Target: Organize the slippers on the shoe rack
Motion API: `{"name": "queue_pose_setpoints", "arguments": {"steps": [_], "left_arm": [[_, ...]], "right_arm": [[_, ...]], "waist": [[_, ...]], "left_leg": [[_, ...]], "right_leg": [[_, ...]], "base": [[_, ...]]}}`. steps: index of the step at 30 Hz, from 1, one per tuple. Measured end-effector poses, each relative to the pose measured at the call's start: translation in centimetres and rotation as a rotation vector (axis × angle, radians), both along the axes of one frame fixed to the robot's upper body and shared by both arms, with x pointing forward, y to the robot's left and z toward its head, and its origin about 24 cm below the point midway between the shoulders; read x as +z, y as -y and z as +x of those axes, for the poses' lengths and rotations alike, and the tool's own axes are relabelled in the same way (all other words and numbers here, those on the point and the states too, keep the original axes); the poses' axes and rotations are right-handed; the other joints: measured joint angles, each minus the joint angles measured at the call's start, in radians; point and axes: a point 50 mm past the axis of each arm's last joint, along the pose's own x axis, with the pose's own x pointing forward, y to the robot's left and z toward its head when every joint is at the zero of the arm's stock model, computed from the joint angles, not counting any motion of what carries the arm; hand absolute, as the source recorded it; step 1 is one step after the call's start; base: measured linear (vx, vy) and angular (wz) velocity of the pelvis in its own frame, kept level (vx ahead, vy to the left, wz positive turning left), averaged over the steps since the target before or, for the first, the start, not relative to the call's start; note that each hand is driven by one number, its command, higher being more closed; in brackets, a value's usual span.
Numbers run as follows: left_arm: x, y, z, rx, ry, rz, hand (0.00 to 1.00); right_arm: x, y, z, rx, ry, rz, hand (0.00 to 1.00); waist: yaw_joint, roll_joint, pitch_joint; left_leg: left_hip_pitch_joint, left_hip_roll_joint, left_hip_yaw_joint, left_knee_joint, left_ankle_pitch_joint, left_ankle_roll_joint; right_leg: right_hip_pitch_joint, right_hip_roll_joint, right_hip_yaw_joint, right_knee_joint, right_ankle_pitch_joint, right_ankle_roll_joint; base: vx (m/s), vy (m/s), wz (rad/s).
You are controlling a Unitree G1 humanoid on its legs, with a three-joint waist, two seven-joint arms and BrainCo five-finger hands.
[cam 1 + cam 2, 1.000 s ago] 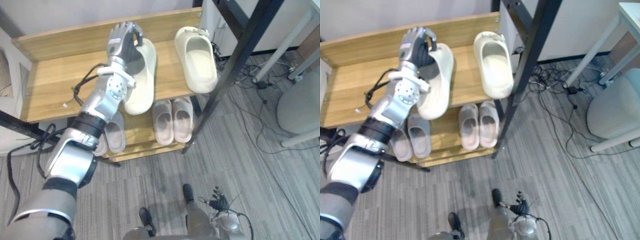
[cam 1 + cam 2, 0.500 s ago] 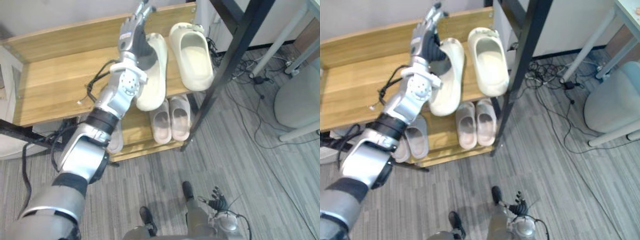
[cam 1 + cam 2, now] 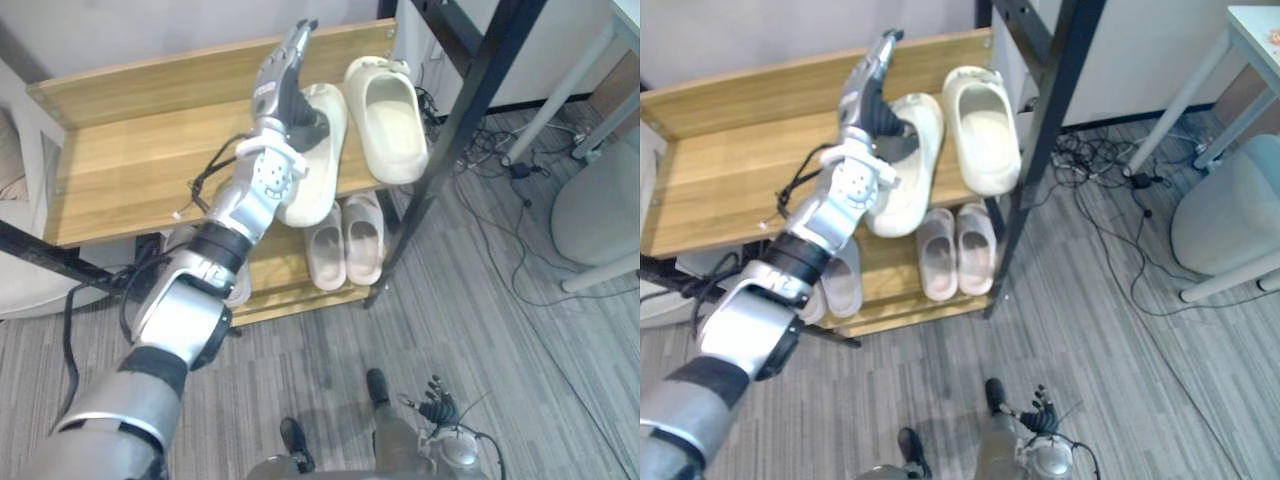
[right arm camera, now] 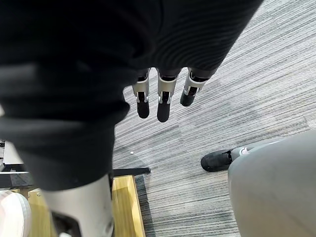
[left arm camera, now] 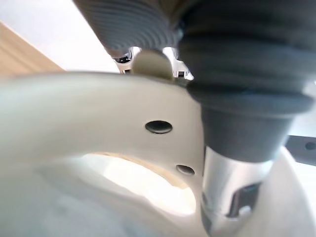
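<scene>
Left hand reaches forward on an outstretched arm, fingers straight; right hand hangs low, fingers relaxed.

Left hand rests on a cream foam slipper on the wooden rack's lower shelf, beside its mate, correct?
No: the left hand rests on the cream foam slipper on the wooden rack's top shelf, beside its mate, as the left eye view shows.

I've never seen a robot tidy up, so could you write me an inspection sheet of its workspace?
Surface: wooden shoe rack, top shelf half bare.
Job's things: left cream slipper and right cream slipper side by side on top; pale pair on lower shelf.
Clutter: nothing seen.
Hands: left hand against the left cream slipper, fingers straight; right hand hangs low, relaxed.
Cables: tangle on floor beside rack.
Surroundings: black post, round grey seat.
</scene>
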Motion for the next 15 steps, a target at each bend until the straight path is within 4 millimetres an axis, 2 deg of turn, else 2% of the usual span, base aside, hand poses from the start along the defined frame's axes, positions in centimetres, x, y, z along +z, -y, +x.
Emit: {"name": "queue_pose_setpoints", "arguments": {"steps": [7, 15], "left_arm": [[-2.8, 0.4, -0.1, -0.006, -0.070, -0.001, 0.00], [-3.6, 0.5, -0.6, -0.022, -0.067, -0.004, 0.00]], "right_arm": [[-0.6, 0.0, -0.7, -0.017, -0.034, 0.015, 0.00], [-0.7, 0.1, -0.9, -0.025, -0.046, 0.009, 0.00]], "waist": [[-0.003, -0.001, -0.032], [-0.003, 0.004, -0.045]], "left_leg": [[0.011, -0.002, -0.034, 0.001, 0.002, 0.003], [0.017, -0.007, -0.050, -0.021, 0.017, 0.006]], "right_leg": [[0.030, -0.007, -0.028, 0.000, -0.008, 0.009], [0.034, -0.009, -0.044, 0.000, -0.009, 0.011]], "base": [[-0.01, -0.026, 0.14], [-0.01, -0.026, 0.05]]}}
